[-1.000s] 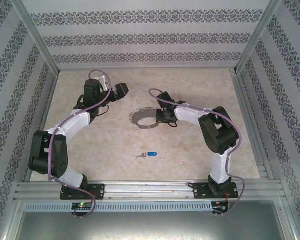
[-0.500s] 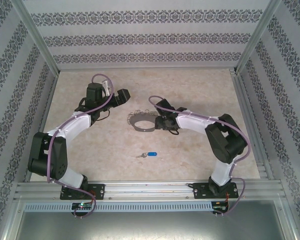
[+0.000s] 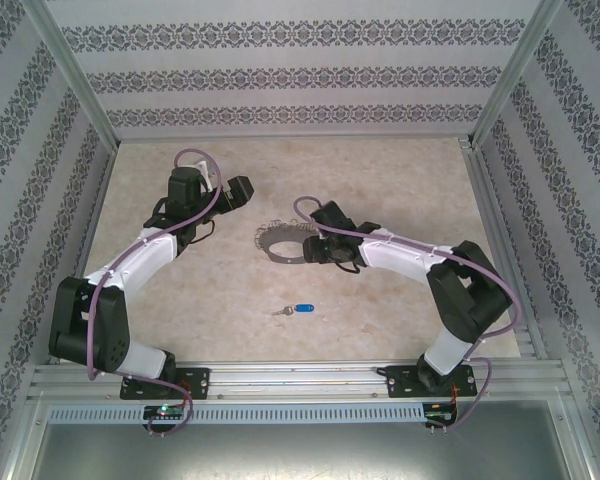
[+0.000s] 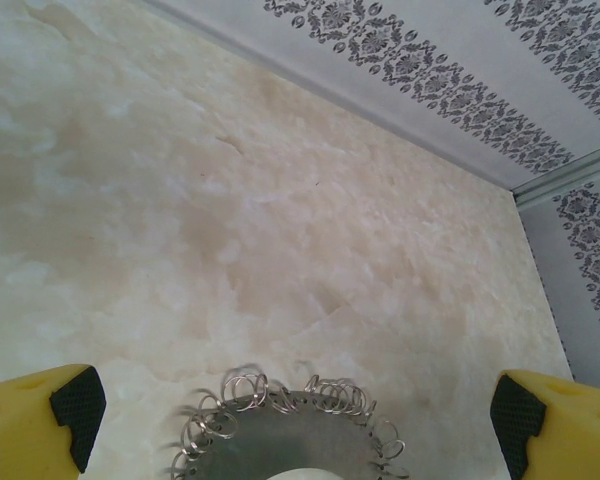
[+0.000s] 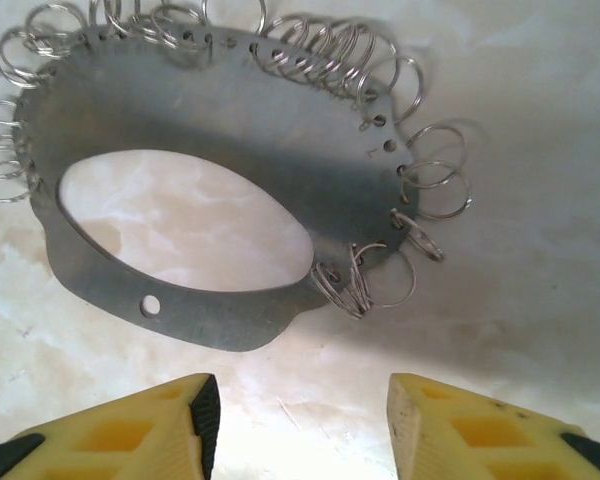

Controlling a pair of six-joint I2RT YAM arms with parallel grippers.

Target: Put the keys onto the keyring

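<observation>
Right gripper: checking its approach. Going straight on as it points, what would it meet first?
Probably the near rim of the dark-grey metal keyring fringed with wire loops, ahead of the right gripper; depth unclear.

my right gripper (image 5: 300, 400) is matt yellow plastic, the keyring (image 5: 230, 130) is dull grey sheet metal fringed with shiny wire rings, and the table (image 4: 280, 200) looks smooth, marbled, faintly satin.

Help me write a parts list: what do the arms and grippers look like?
The left arm and right arm have white links, black joints and a looping lilac cable. The fingers are yellow blocks with black pads.
</observation>
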